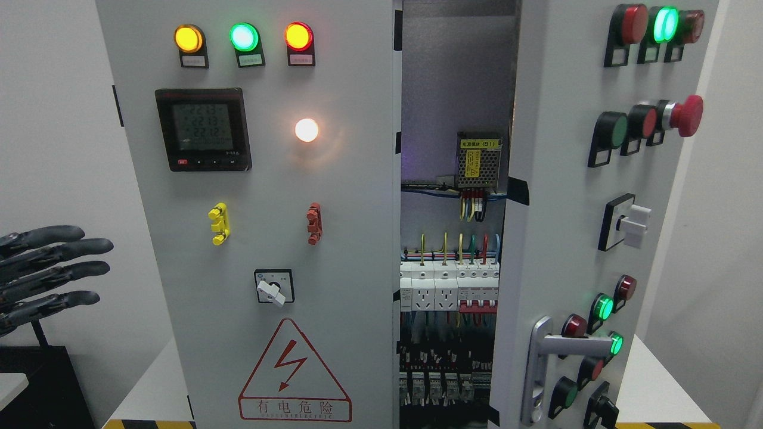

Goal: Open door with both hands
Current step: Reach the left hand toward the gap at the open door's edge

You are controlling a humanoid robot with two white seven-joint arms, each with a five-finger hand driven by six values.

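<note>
Nearest cam: right door (566, 196) of the cabinet, swung out toward the viewer, front face seen at an angle. On it: silver lever handle (545, 357) low down, rows of red/green push buttons, a red mushroom stop button (685, 115), a white rotary switch (633, 225).

Left hand (47, 271) at far left edge, mid height, dark fingers stretched out flat and slightly apart, holding nothing, well apart from the cabinet. Right hand not in view.

Left door (268, 238) looks closed or nearly so, facing cam: three lamps up top, a meter display (202, 129), a white lamp, yellow and red clips, small selector switch, high-voltage warning triangle (294, 372).

Farther back, thru the gap btwn doors: breakers (447, 286), wiring, a small power supply (478, 159).

Progress est.: right door prob. done; left door remains. Neither hand touching anything now, so approx. halfway at best.
</note>
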